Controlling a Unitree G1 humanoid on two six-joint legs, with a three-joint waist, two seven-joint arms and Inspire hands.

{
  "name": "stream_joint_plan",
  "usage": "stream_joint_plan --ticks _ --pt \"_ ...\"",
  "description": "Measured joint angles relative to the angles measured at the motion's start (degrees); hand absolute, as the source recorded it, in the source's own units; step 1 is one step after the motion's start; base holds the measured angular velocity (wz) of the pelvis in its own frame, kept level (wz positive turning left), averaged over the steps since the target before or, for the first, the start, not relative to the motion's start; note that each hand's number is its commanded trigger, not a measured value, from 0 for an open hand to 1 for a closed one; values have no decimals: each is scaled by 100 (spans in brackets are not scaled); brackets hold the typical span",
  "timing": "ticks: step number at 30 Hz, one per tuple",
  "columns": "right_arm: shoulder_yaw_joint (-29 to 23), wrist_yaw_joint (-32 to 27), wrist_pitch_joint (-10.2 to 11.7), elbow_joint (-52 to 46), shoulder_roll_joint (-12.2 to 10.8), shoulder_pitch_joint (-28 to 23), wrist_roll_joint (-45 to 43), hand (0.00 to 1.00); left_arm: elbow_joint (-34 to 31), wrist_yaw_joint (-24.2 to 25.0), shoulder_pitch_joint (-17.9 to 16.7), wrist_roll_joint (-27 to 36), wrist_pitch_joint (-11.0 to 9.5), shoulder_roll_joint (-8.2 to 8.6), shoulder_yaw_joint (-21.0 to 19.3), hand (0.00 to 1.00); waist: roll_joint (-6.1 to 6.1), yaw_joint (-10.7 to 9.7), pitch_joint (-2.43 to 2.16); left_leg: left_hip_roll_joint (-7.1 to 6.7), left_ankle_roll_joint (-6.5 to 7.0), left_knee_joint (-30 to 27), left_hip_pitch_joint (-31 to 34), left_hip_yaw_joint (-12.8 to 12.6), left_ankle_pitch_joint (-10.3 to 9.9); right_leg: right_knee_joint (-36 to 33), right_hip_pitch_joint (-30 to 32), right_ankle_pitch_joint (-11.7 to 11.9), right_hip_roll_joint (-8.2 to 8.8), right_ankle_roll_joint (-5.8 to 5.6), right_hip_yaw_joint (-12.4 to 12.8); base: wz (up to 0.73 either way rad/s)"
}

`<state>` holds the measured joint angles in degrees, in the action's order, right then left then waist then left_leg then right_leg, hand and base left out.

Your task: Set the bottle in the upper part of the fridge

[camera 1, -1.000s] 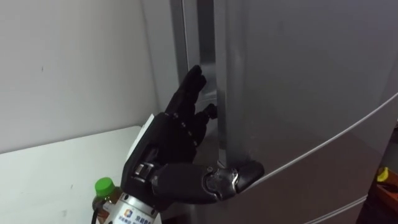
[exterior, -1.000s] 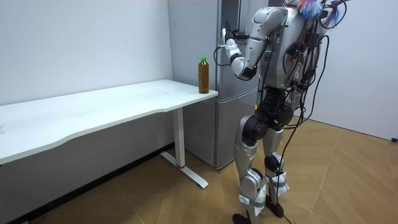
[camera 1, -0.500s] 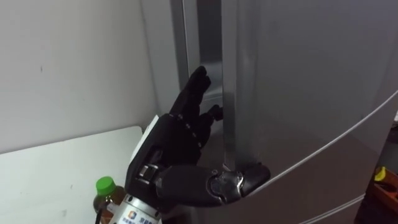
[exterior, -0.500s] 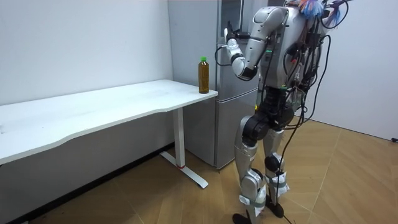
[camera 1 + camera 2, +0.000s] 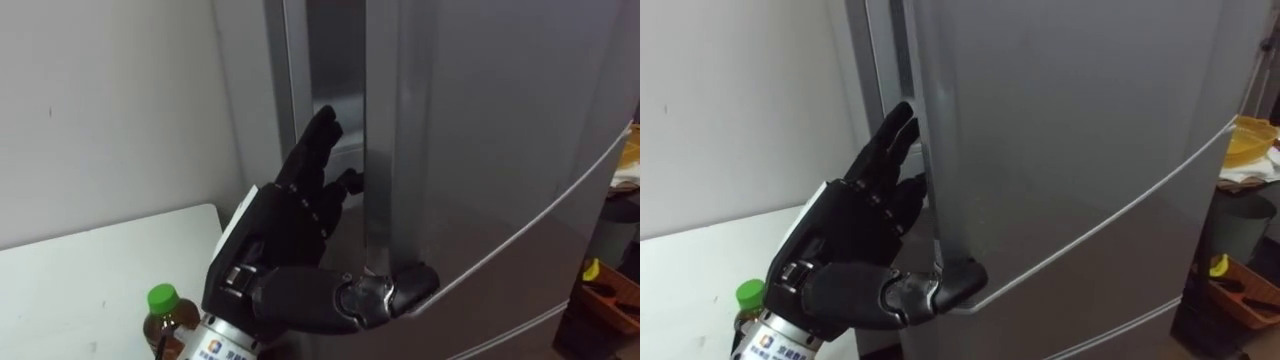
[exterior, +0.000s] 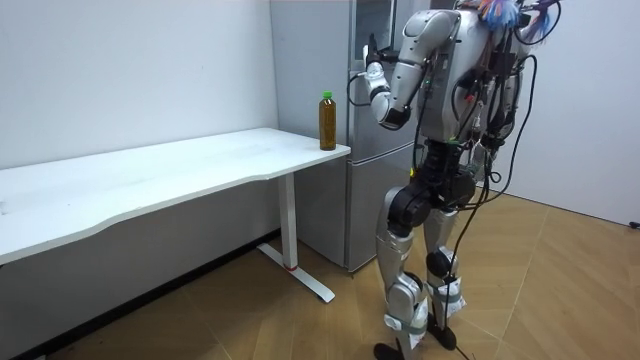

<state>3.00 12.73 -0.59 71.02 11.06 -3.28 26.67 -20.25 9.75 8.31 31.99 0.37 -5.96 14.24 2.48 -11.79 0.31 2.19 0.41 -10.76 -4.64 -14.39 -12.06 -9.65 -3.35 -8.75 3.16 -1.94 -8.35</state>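
Observation:
A brown bottle point(image 5: 168, 322) with a green cap stands on the white table point(image 5: 80, 280), just below my left hand point(image 5: 285, 225). In the room view the bottle point(image 6: 327, 122) is at the table's corner beside the grey fridge point(image 6: 365, 160). My left hand holds the left edge of the upper fridge door point(image 5: 480, 150). Its fingers reach into the dark gap behind the edge and its thumb presses the door's front. The door stands slightly ajar. In the right eye view the hand point(image 5: 845, 235) grips the same edge, with the bottle cap point(image 5: 750, 293) under it.
A slanting seam point(image 5: 1120, 215) divides the upper door from the lower one. A white wall point(image 5: 110, 110) rises behind the table. At the far right are a yellow thing point(image 5: 1245, 140) and an orange crate point(image 5: 1240, 285) on the floor. I stand upright close to the fridge.
The gap between the upper door's edge and the fridge body has widened a little, with my left hand staying on the edge. The bottle has not moved.

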Motion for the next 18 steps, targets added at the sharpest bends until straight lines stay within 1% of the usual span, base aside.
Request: stream_joint_plan --ticks 3,5,9,14,18 --pt "1 1 0 -1 7 8 6 0 2 0 0 45 -36 -1 45 0 17 -17 11 0 13 0 -4 -40 -6 3 0 20 1 -11 31 -3" --pt "-3 1 0 -2 17 8 15 0 24 0 0 230 -46 -3 94 0 33 -21 17 0 25 1 -7 -81 -14 4 13 30 8 -20 50 -6" --pt "-4 1 0 -5 24 14 18 0 56 0 0 386 -76 -6 220 0 38 -22 20 1 45 3 -8 -118 -24 6 26 42 22 -39 79 -4" --pt "-1 -9 15 -12 31 -6 77 0 59 0 0 397 -165 -5 396 0 40 -33 40 -5 70 5 -9 -167 -38 6 44 63 24 -62 155 -6" --pt "18 -118 47 -84 44 -27 94 0 59 31 15 412 -207 9 554 0 63 -41 51 -1 96 2 -14 -266 -58 8 73 90 24 -81 233 -11"
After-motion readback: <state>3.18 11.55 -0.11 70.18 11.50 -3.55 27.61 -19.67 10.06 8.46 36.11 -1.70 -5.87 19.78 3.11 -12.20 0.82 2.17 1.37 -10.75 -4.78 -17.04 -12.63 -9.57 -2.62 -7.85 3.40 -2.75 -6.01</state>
